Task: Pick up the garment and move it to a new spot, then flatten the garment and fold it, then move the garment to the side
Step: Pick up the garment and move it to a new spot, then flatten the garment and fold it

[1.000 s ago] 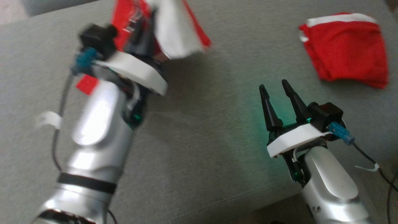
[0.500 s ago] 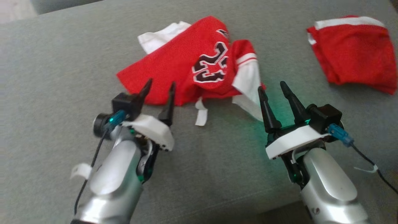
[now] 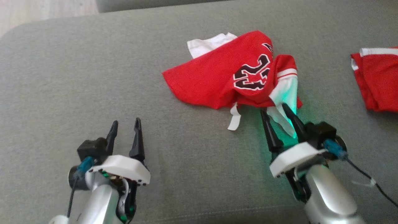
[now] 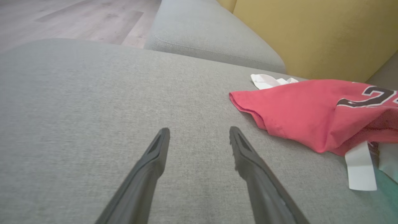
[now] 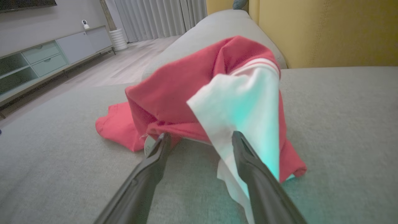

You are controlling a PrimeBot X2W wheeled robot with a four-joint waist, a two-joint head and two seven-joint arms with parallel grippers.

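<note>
Vs 1 s ago: L end effector (image 3: 126,121) is no longer gripping, now sitting open and empty low-left. Jersey (image 3: 224,81) is lying crumpled mid-sofa (image 3: 77,77), with bare cushion spreading to its left. R end effector (image 3: 273,109) is standing open, tips at the jersey's white sleeve. Folded red garment (image 3: 377,81) is running off the right edge. 2 garments, 2 end effectors.

Head above, wrists low, toward garment (image 3: 230,81)
</note>
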